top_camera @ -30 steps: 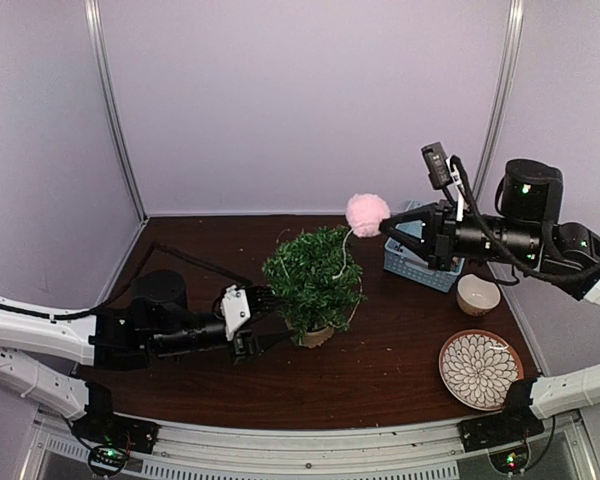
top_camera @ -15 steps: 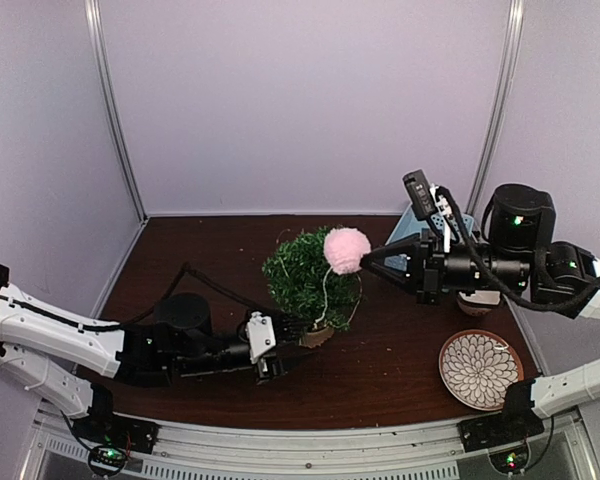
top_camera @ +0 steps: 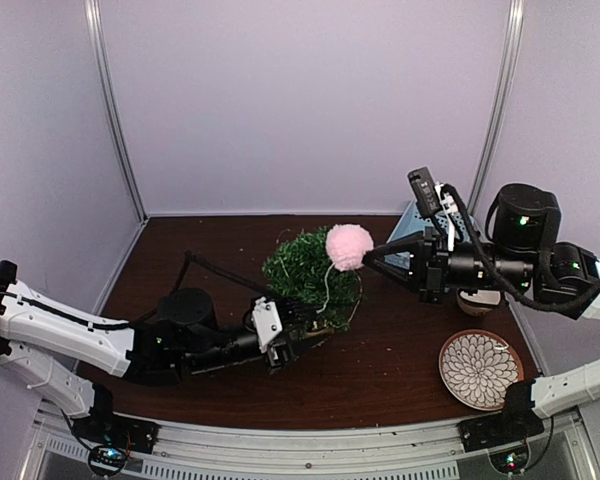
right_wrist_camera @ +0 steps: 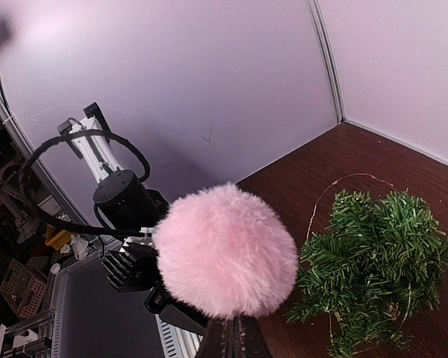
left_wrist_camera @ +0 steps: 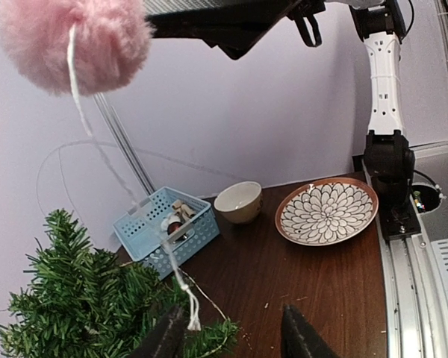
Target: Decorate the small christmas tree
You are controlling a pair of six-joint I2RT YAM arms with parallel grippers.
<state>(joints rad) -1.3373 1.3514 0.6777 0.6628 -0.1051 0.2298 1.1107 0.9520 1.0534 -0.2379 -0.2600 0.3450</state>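
Observation:
The small christmas tree (top_camera: 306,272) stands mid-table, and its pot is hidden behind my left gripper (top_camera: 298,336). That gripper sits high at the tree's near side, its jaws open. In the left wrist view the tree (left_wrist_camera: 78,302) fills the lower left beside my left gripper (left_wrist_camera: 231,339). A fluffy pink pompom (top_camera: 348,246) hangs over the tree's right side, held by my right gripper (top_camera: 369,257), which is shut on its edge. The pompom (left_wrist_camera: 73,41) trails a white string (left_wrist_camera: 181,287) whose knotted end dangles just beside my left finger (left_wrist_camera: 163,339). In the right wrist view the pompom (right_wrist_camera: 224,252) sits above my shut right gripper (right_wrist_camera: 237,337), with the tree (right_wrist_camera: 377,261) to the right.
A patterned plate (top_camera: 479,368) lies at the front right. A cream bowl (top_camera: 478,299) and a light blue basket (top_camera: 413,214) show partly behind the right arm. The basket (left_wrist_camera: 168,227) holds small ornaments. A thin wire (top_camera: 357,296) loops round the tree.
The right arm carried the pompom left from beside the basket to over the tree. The left arm slid right to beside the tree's upper part, its jaws narrowing slightly.

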